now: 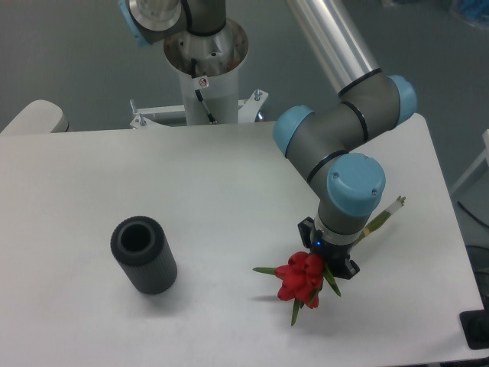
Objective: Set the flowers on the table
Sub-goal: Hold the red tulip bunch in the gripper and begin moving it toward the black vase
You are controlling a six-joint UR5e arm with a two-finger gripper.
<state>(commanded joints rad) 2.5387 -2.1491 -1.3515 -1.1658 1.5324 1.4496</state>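
- The flowers are held above the near right part of the white worktop, red blooms pointing toward the camera, green leaves splaying out at the sides.
- Their stems run back and up to the right, the pale stem ends showing beyond the arm's wrist.
- The jaws sit directly over the bunch, beneath the wrist; they pinch the stems.
- A dark ribbed vase stands upright at the near left, well apart from the flowers.
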